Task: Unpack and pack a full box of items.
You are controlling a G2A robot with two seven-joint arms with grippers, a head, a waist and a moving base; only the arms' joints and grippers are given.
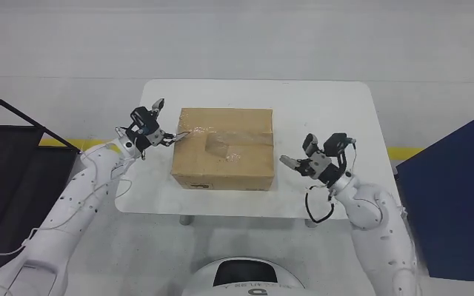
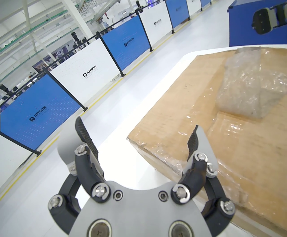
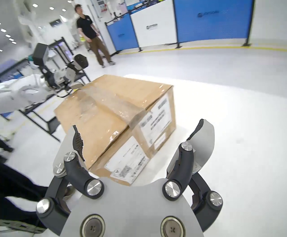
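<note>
Lighting bright and even from overhead: ceiling lamps glare far beyond the right gripper, clear tape on the box ahead of it glints, the box's shadow on the table is faint, and barrier panels beyond the left gripper bow at the edges.

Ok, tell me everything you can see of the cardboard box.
The cardboard box is brown, rectangular and shut, its top seam sealed with wrinkled clear tape. White printed labels show on its sides. It sits flat on the white table. The open left pincer is at one top corner; contact unclear.
</note>
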